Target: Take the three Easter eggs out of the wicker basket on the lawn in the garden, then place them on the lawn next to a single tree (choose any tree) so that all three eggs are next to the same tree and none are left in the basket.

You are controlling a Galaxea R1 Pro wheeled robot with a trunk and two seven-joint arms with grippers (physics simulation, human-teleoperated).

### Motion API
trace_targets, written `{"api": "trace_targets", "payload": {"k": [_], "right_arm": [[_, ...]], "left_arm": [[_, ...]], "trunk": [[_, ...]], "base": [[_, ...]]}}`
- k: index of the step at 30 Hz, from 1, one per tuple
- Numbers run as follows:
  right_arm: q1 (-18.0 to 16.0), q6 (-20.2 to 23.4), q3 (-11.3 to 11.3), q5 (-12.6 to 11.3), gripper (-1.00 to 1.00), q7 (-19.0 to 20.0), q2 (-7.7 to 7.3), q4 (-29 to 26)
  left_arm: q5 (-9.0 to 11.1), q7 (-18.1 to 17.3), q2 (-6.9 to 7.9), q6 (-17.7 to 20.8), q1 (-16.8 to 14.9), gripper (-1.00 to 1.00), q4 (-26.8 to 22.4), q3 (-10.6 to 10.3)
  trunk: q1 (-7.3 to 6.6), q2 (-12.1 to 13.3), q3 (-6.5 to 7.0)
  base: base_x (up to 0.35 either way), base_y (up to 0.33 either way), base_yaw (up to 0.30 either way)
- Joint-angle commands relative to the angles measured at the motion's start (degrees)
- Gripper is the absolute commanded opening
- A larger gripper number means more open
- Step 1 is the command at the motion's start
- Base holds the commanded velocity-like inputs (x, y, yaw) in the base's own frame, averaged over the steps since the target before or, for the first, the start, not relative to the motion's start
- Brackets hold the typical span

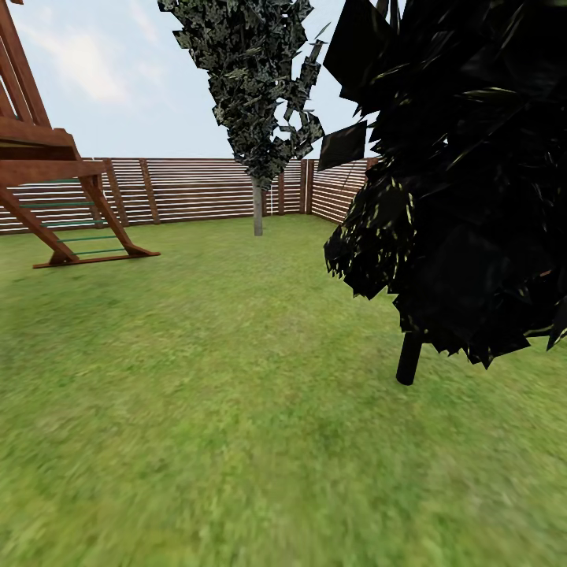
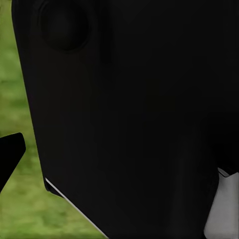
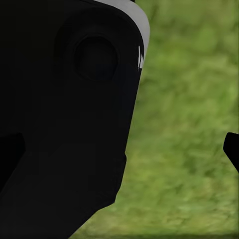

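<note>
Across the lower two thirds of the head view you have the lawn (image 1: 197,409), mottled green and blurred toward the bottom edge. At the right of the frame a near-black, cone-shaped tree (image 1: 465,181) looms close, its dark stub of trunk meeting the grass at lower right. Along the middle of the frame runs the brown slatted fence (image 1: 197,189), turning a corner at centre right. Before that corner stands a tree with a pale bare trunk (image 1: 257,209) and dark mottled foliage rising to the top edge. At the upper left you see a wooden play frame (image 1: 55,189) with green rungs, its feet on the grass. In both wrist views a black robot part (image 2: 129,119) blocks most of the picture, with grass beside it; a dark fingertip (image 3: 232,148) pokes in at the left edge of the left view, and one at each side edge of the right. You cannot tell how either gripper's jaws stand.
</note>
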Motion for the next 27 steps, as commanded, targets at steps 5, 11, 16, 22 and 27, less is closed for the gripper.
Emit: {"api": "trace_targets", "payload": {"k": [5,11,16,22,27], "right_arm": [[-0.08,-0.05,0.31,0.07,1.00,0.03,0.01,0.13],[-0.08,-0.05,0.31,0.07,1.00,0.02,0.01,0.13],[-0.08,-0.05,0.31,0.07,1.00,0.03,0.01,0.13],[-0.08,-0.05,0.31,0.07,1.00,0.02,0.01,0.13],[-0.08,-0.05,0.31,0.07,1.00,0.04,0.01,0.13]], "left_arm": [[-0.06,-0.11,0.01,0.00,0.05,1.00,-0.13,-0.03],[-0.06,-0.11,0.01,0.00,0.05,1.00,-0.14,-0.04],[-0.06,-0.11,0.01,0.01,0.05,1.00,-0.10,-0.04],[-0.08,-0.10,0.00,0.00,0.05,1.00,-0.14,-0.04],[-0.05,-0.11,0.00,0.02,0.05,1.00,-0.13,-0.04]], "trunk": [[0.00,-0.02,-0.04],[0.00,-0.02,-0.04],[0.00,-0.02,-0.04],[0.00,-0.02,-0.04],[0.00,-0.02,-0.04]], "base": [[0.000,0.000,0.000],[0.000,0.000,0.000],[0.000,0.000,0.000],[0.000,0.000,0.000],[0.000,0.000,0.000]]}}
